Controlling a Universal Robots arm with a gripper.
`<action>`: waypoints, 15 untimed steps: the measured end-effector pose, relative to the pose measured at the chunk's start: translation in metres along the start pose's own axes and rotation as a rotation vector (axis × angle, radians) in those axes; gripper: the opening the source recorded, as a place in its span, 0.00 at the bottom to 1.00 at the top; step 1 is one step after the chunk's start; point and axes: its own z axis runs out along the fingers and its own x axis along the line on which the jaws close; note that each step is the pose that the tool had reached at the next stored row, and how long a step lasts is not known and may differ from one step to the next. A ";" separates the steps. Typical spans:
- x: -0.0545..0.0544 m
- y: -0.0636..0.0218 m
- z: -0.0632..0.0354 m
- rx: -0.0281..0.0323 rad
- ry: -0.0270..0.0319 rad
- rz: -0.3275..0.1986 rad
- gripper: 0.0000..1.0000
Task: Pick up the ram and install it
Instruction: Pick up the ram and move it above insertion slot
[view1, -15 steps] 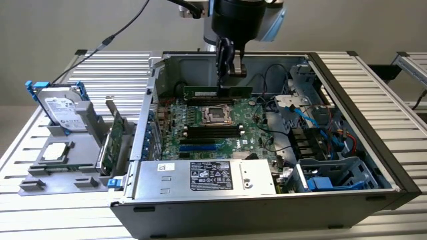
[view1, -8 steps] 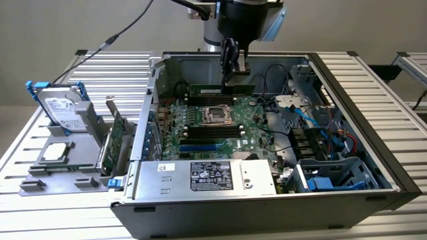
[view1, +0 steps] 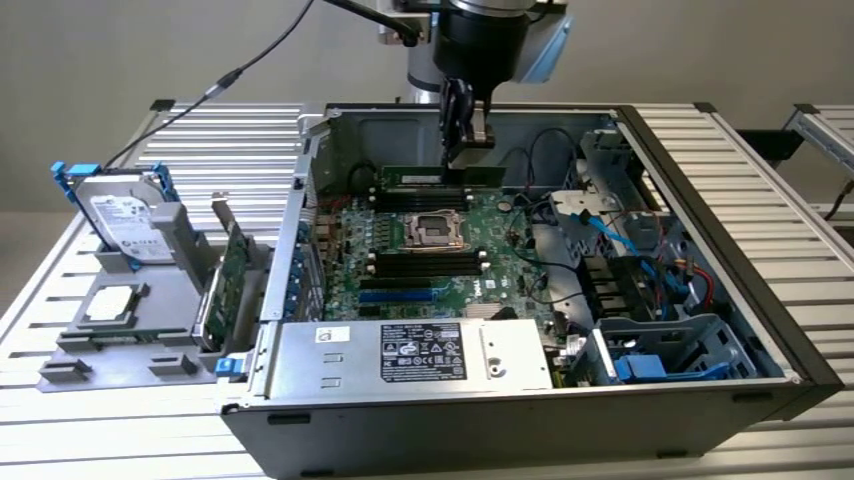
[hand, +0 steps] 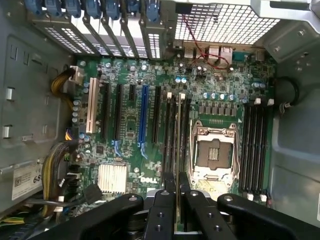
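Note:
The ram (view1: 441, 177) is a thin green stick held level inside the open computer case, with my gripper (view1: 461, 150) shut on its upper edge. It is held well above the black memory slots (view1: 420, 197) on the near side of the CPU socket (view1: 437, 230). In the wrist view the ram (hand: 178, 140) shows edge-on as a thin line between my fingers (hand: 169, 192), lined up along the memory slots (hand: 171, 135) beside the CPU socket (hand: 214, 152). My gripper (hand: 178, 190) is there too.
The case walls (view1: 300, 200) surround the motherboard (view1: 400, 285). A power supply (view1: 414, 352) lies at the near side, with blue cables and drive bays (view1: 641, 270) on the exterior view's right. A hard drive with blue rails (view1: 127, 215) and an expansion card (view1: 230, 275) stand outside the case.

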 end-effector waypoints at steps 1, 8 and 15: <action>-0.002 -0.0002 0.0007 0.0011 -0.0001 0.001 0.14; -0.010 0.0019 0.0053 0.0286 0.0007 0.012 0.14; -0.010 0.0037 0.0075 0.0340 0.0042 0.020 0.14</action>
